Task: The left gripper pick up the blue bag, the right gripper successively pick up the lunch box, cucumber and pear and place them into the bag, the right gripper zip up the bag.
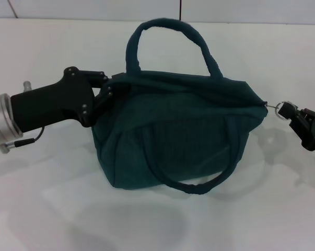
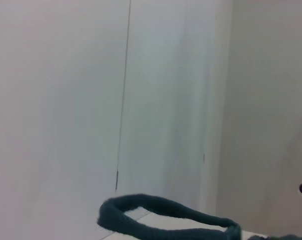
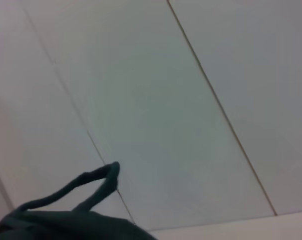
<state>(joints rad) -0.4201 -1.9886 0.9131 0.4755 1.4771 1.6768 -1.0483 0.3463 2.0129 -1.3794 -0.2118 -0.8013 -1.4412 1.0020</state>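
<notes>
Left gripper (image 1: 111,89) jaws clamp blue bag (image 1: 173,136) corner; right gripper (image 1: 293,116) apparently pinches zip ring (image 1: 282,109). Keep pull level w/ zip.

The blue bag (image 1: 173,138) sits at frame centre on the table (image 1: 42,209). The left gripper (image 1: 109,90) meets its upper-left corner; the right gripper (image 1: 295,117) lies at its right end.

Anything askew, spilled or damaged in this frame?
Nothing stands out. The blue bag sits upright on the white table, zipped across the top, one handle standing up and the other hanging down its front. The left claw grips its left end; the right claw holds the zipper ring.
</notes>
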